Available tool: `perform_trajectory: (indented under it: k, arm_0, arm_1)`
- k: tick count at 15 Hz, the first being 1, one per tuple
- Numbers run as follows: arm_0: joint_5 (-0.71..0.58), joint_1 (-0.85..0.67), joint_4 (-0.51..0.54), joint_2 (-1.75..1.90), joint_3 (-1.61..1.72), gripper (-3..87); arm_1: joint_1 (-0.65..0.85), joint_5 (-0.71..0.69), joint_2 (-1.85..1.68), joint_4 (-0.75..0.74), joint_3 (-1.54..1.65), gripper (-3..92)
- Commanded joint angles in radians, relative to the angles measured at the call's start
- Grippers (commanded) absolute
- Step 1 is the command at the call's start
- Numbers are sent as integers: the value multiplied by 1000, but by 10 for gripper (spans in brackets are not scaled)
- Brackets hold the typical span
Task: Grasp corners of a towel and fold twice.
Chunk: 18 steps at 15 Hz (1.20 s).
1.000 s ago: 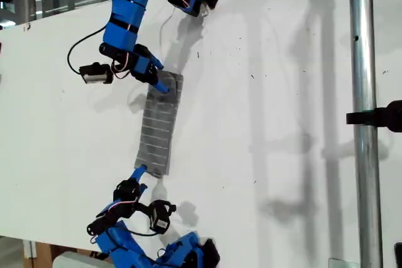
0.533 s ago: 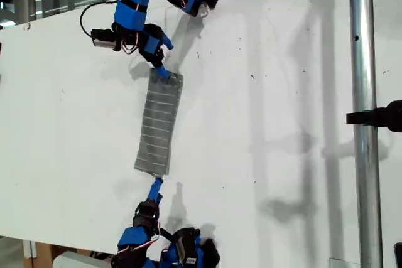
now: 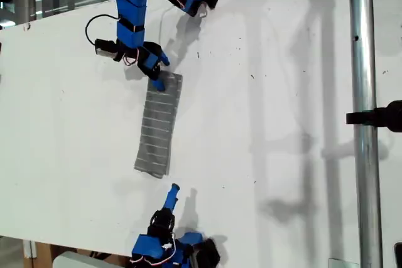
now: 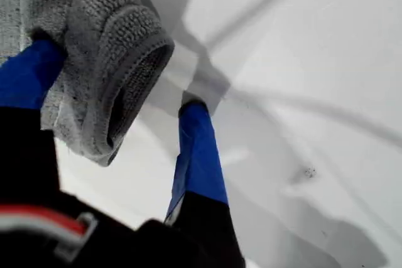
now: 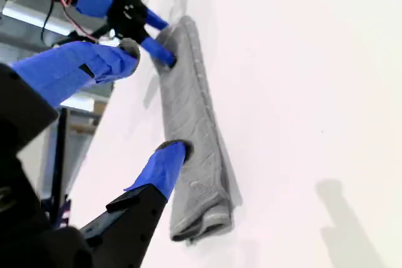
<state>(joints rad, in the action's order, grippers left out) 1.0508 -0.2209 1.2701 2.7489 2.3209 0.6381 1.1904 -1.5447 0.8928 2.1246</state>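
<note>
My first tool (image 3: pixel 158 73), at the upper left of the exterior view, has its fingers apart: one blue fingertip (image 4: pixel 38 61) presses on the towel's top end, the other rests on the bare white worktop (image 3: pixel 282 92) beside the hem. The folded grey towel (image 3: pixel 159 125) lies as a narrow strip, long axis running top to bottom. My second tool (image 3: pixel 171 194) hangs spread apart just below it, holding nothing.

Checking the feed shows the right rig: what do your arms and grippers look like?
Both arms are blue plastic with black joint blocks and thin red, white and black wiring. My first gripper and my second gripper have blue tapered fingers on black bases.
</note>
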Motion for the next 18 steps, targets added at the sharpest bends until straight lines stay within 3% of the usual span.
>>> perform_trajectory:
  k: [1, 2, 3, 5, 6, 8, 10, 12, 13, 14, 16, 18]
  arm_0:
    - [11, 32, -26, 84, 32, 240]
    - [12, 35, -26, 167, 77, 236]
    - [20, 37, -21, 267, 132, 223]
    - [58, 43, -21, 514, 314, 200]
    - [87, 54, -21, 626, 413, 195]
    - [103, 67, -6, 718, 488, 191]
    - [89, 64, -12, 719, 495, 185]
    - [94, 78, -25, 719, 514, 180]
    - [95, 86, -28, 719, 518, 177]
    - [95, 91, -29, 719, 522, 175]
    - [94, 100, -40, 719, 534, 173]
    - [92, 103, -46, 719, 541, 173]
  arm_1:
    - [-60, 18, 98, -107, -183, 297]
    - [-84, 18, 137, -141, -227, 234]
    - [-100, 28, 169, -144, -273, 85]
    - [-120, 12, 193, -67, -353, -2]
    - [-129, -3, 150, -5, -351, -2]
    - [-137, -15, -2, 262, -330, -2]
    - [-147, -8, -186, 653, -296, -2]
    - [-178, 87, -285, 1014, -264, -2]
    - [-209, 123, -351, 1072, -262, -2]
    - [-256, 123, -456, 996, -304, -2]
    - [-279, 23, -555, 591, -328, -2]
    - [-264, -31, -420, 327, -388, -2]
